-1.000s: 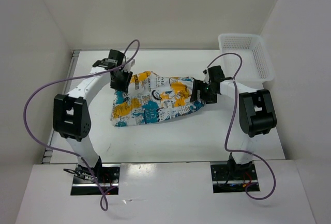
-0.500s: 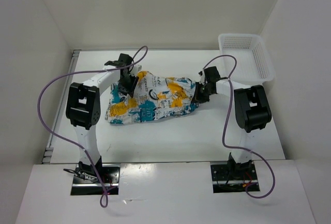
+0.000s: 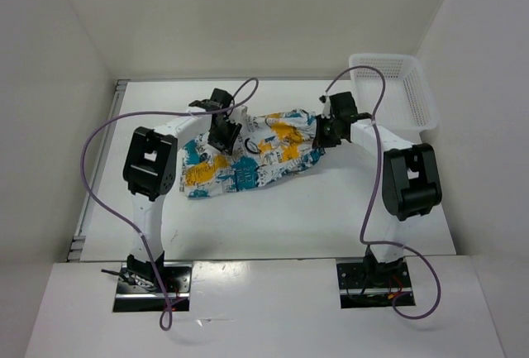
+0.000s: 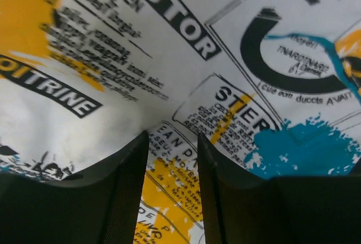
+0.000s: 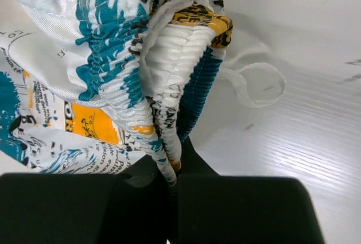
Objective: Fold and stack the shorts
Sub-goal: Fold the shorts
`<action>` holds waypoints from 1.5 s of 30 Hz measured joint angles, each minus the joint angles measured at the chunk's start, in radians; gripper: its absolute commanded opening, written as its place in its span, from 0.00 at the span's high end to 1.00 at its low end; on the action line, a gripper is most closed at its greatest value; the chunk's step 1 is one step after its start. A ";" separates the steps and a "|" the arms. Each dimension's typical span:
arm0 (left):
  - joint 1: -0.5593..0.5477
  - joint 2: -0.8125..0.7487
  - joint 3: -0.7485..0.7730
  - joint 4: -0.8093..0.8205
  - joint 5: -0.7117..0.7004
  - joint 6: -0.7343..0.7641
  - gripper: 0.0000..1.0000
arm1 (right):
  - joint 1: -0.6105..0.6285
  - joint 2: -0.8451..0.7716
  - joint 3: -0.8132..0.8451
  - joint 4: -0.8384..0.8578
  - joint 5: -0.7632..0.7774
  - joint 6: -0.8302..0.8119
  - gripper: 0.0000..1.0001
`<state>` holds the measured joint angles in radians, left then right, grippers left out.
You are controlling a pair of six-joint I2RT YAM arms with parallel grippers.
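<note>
Left gripper (image 3: 223, 135) is down on the left-centre part of the shorts (image 3: 248, 159), near their far edge. Wrist view: left gripper (image 4: 173, 142) is part open over the printed cloth, gripping nothing. Fabric shows in the gap between the fingers (image 4: 127, 199), and creases run in towards the tips.

The shorts lie crumpled mid-table. Near-left corner sags towards the front of the table (image 3: 289, 217). Print is white with teal, yellow-orange and black lettering.

Right gripper (image 3: 325, 133) is at the shorts' right end. Wrist view: right gripper (image 5: 172, 171) is clamped tight on the ribbed elastic waistband (image 5: 169, 58), which is bunched up and stands above the jaws. A white drawstring loop (image 5: 254, 83) lies on the table just right of the waistband.

White mesh basket (image 3: 397, 85) sits at the far right corner, apart from the shorts.
</note>
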<state>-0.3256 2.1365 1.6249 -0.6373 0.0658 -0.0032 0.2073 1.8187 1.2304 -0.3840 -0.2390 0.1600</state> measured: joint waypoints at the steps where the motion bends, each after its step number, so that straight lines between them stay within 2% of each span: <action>1: -0.005 0.001 0.010 0.010 0.008 0.000 0.53 | -0.004 -0.022 0.000 -0.005 0.013 -0.011 1.00; 6: -0.037 0.023 0.073 0.002 0.046 0.000 0.51 | -0.023 -0.142 0.002 -0.021 0.110 -0.099 1.00; 8: -0.048 0.015 0.097 -0.007 0.061 0.000 0.47 | -0.029 -0.179 0.010 -0.027 0.156 -0.145 1.00; 13: -0.056 -0.077 0.058 0.003 0.071 -0.001 0.46 | -0.034 -0.238 0.037 -0.030 0.288 -0.272 1.00; 18: -0.034 -0.100 0.010 0.012 0.075 0.000 0.46 | -0.034 -0.240 0.060 -0.032 0.369 -0.333 1.00; 25: -0.017 0.024 0.038 0.010 0.111 0.000 0.46 | -0.009 -0.161 0.161 -0.054 0.464 -0.365 1.00; 29: -0.017 0.040 0.049 0.027 0.127 -0.002 0.60 | 0.090 -0.132 0.200 -0.059 0.507 -0.358 1.00; 30: -0.017 0.040 0.050 0.031 0.134 -0.002 0.72 | 0.124 -0.126 0.205 -0.059 0.510 -0.350 1.00; 34: -0.011 0.048 0.050 0.038 0.167 -0.003 0.90 | 0.237 -0.097 0.214 -0.066 0.507 -0.301 1.00; 39: -0.009 0.050 0.043 0.045 0.214 -0.002 0.93 | 0.367 -0.006 0.274 -0.087 0.488 -0.211 1.00; 45: 0.012 0.050 0.026 0.066 0.276 -0.014 0.94 | 0.471 0.141 0.433 -0.105 0.418 -0.091 1.00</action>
<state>-0.3134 2.1864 1.6508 -0.5716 0.3420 -0.0170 0.6781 1.9598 1.6634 -0.4889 0.1795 0.0692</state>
